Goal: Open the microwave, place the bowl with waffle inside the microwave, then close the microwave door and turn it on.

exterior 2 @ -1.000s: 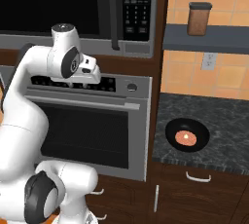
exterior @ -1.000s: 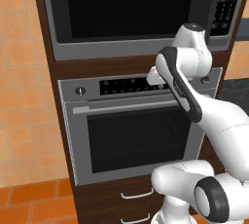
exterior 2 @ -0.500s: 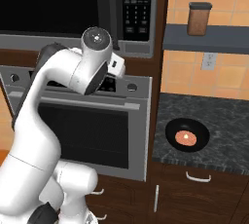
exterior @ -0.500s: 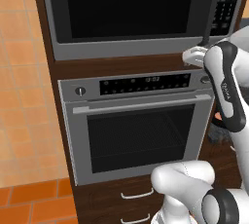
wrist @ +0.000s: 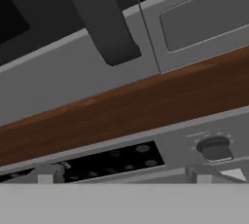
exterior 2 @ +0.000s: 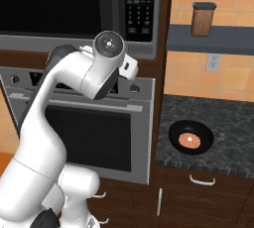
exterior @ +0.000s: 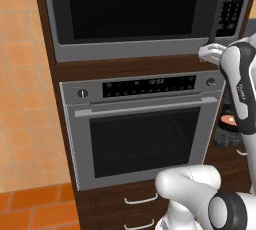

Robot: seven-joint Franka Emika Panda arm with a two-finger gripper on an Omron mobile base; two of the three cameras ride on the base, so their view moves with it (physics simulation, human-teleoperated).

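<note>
A: Orange tiles and dark wood cabinetry frame the microwave (exterior: 135, 14), which sits directly above the steel oven (exterior: 142, 134). How far along are we?

B: Barely started, I judge. The microwave door (exterior: 132, 11) looks shut, its dark handle strip (wrist: 104, 21) untouched. Opening, loading, closing and switching on all remain.

A: And the bowl with waffle (exterior 2: 191, 137)?

B: On the dark stone bench (exterior 2: 233, 123), to the right of the microwave and well below it.

A: The hand (exterior: 211, 53)?

B: Just below the microwave's lower right corner, near the handle's bottom end. Its fingers are wide apart; the hand view shows both tips.

A: Anything unclear?

B: The keypad (exterior 2: 140, 1) is cut off at the top, and its labels are too small to read.
</note>
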